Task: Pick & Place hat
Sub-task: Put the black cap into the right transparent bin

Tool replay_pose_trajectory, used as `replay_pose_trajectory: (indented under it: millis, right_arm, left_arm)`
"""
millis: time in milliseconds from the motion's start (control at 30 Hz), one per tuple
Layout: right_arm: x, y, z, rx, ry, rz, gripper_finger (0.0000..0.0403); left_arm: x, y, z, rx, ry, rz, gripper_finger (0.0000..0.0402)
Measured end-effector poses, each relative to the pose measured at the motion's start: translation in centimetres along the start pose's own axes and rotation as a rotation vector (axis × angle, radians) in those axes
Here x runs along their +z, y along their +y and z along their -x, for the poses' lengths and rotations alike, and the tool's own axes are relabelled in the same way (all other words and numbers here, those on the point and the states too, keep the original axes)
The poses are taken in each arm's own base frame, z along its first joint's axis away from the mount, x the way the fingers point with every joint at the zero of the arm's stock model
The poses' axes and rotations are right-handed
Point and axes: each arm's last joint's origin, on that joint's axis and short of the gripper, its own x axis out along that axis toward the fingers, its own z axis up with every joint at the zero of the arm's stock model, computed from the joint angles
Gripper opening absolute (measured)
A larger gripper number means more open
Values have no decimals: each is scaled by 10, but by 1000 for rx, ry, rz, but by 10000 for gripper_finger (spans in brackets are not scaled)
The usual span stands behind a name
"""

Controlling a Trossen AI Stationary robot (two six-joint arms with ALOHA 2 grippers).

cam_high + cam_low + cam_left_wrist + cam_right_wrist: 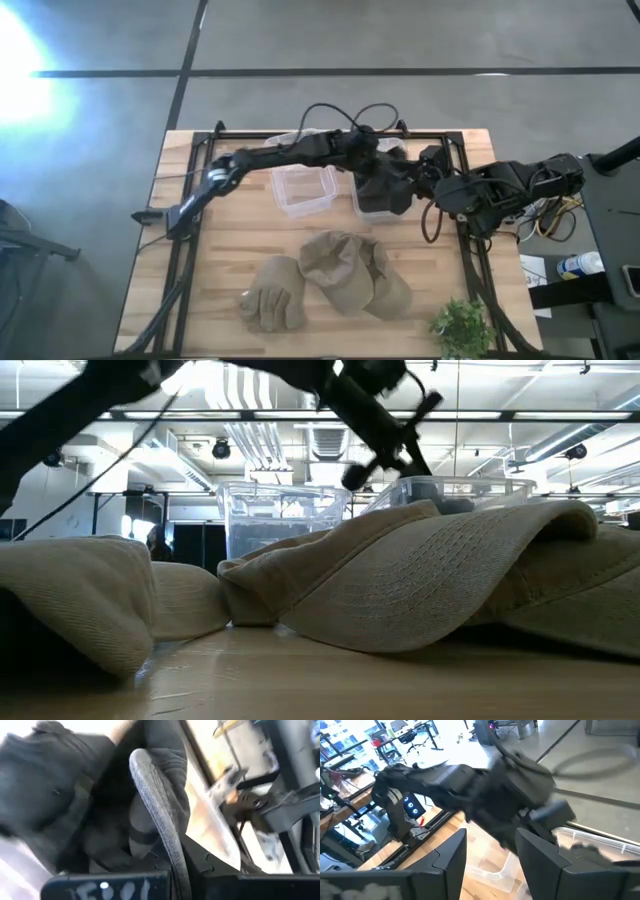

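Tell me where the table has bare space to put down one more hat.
Bare wood lies left of the empty clear bin, above the left tan hat. The table is crowded around the tan caps, the plant and the dark-filled bin.

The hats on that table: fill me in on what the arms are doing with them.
The left gripper has reached across to the right-hand clear bin and holds a dark hat over it. The right gripper hangs open close beside it, empty. The other clear bin looks empty. Three tan hats lie untouched on the wooden table nearer the front, next to a small green plant.
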Motion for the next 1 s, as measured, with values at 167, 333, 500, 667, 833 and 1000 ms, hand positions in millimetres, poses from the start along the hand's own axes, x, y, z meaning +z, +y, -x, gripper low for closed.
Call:
replay_pose_trajectory:
  millis: [167,333,500,667,833,1000]
  right_arm:
    - [-2,-3,0,-16,16,23,164]
    - [-5,-7,0,-43,40,41,164]
    - [-7,-9,0,-59,52,53,164]
    - [-7,-9,1,-50,65,55,164]
    - [-8,-11,2,-25,128,68,164]
    - [-15,-15,2,-30,213,57,164]
  left_arm:
    - [-8,7,-24,32,70,32,15]
    - [-4,8,-21,45,46,-9,33]
    - [2,5,-4,86,-13,-133,88]
    - [7,1,25,175,-55,-203,155]
    - [14,-14,77,160,-90,-365,191]
    - [2,-40,145,76,-155,-635,195]
